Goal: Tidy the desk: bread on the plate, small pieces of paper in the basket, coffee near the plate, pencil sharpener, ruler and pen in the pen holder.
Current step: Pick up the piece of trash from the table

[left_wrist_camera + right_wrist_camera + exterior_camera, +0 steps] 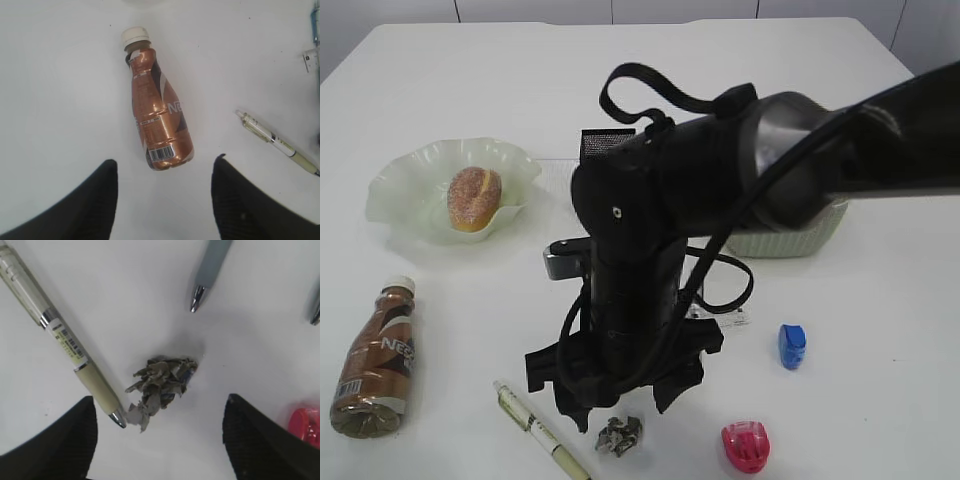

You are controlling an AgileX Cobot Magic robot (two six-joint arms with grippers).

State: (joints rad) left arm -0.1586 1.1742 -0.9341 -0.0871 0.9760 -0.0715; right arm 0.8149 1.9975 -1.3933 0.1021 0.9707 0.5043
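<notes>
desk (440, 80) | on it: coffee (375, 358), plate (400, 190), pen (540, 432), paper (619, 435)

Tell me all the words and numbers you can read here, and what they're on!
"NE": white letters on the coffee label, the rest hidden.
Barcode on the coffee: digits too blurred.
Barcode sticker on the pen: too small to read.
White tag at the left wrist view's edge: unreadable.
</notes>
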